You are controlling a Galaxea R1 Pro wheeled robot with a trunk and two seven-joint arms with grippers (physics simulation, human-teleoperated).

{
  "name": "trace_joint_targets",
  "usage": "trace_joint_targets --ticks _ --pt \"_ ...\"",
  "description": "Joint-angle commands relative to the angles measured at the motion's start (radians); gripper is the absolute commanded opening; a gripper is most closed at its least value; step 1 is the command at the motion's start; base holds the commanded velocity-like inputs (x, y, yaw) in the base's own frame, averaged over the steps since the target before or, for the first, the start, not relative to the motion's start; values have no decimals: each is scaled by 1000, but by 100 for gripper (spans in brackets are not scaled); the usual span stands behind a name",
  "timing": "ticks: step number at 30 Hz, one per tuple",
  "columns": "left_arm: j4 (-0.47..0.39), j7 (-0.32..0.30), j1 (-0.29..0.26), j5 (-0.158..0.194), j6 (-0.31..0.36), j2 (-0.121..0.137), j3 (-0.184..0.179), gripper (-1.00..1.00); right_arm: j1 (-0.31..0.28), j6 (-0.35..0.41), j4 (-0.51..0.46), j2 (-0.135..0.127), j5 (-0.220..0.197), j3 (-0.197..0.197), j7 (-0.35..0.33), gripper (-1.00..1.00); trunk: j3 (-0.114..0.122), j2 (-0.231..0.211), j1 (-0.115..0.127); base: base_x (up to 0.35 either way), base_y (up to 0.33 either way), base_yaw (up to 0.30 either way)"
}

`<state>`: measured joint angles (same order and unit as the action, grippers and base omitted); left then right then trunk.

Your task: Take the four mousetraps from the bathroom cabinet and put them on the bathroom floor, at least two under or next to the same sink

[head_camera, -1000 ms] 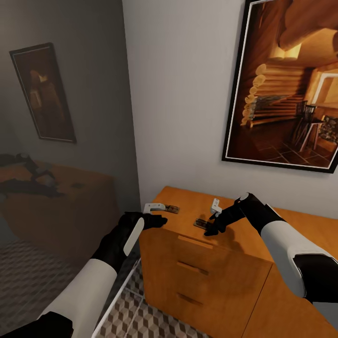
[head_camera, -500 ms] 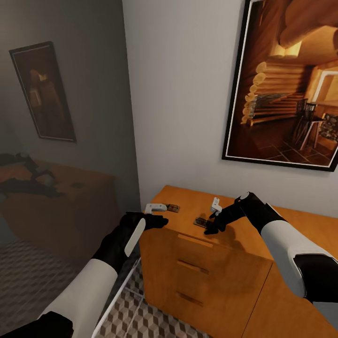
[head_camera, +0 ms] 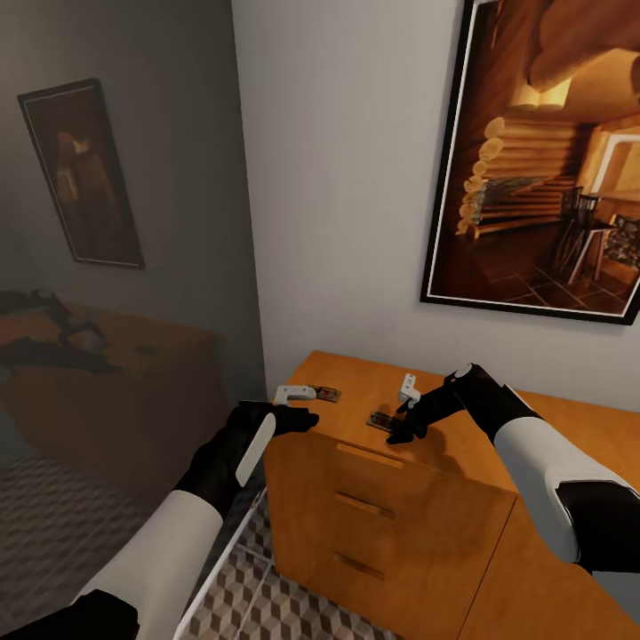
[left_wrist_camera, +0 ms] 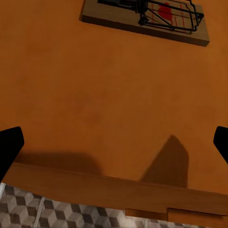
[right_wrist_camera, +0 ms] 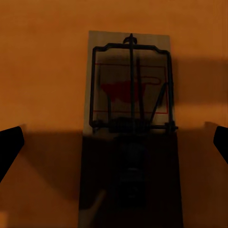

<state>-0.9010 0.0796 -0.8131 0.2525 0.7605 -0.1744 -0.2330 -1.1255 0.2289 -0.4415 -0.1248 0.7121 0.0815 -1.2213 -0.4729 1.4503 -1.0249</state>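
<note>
Two mousetraps (head_camera: 325, 393) (head_camera: 382, 421) lie apart on the cabinet (head_camera: 462, 444), below the wall picture (head_camera: 542, 160).

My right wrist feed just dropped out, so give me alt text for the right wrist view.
A mousetrap lies flat on the orange-brown cabinet top, centred between the two dark fingertips of the open right end effector, which touch nothing. The near half of the trap is in shadow; its wire frame and a red mark on the board show.

Bare cabinet top (head_camera: 462, 427) around mousetrap (right_wrist_camera: 129, 128)
</note>
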Motion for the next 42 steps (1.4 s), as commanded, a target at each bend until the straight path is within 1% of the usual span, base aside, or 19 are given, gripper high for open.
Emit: trace_joint_targets --ticks 1,12,13,42 --pt "1 0 0 1 0 0 0 100 1 0 15 1 1 3 -1 100 0 0 0 0 0 0" --pt "1 0 0 1 0 0 0 100 1 1 15 1 1 4 -1 100 0 0 0 0 0 0" --pt "1 0 0 1 0 0 0 100 1 1 15 1 1 4 -1 -100 0 0 0 0 0 0" --pt "1 -3 0 2 0 0 0 100 1 7 18 1 0 3 -1 -100 0 0 0 0 0 0"
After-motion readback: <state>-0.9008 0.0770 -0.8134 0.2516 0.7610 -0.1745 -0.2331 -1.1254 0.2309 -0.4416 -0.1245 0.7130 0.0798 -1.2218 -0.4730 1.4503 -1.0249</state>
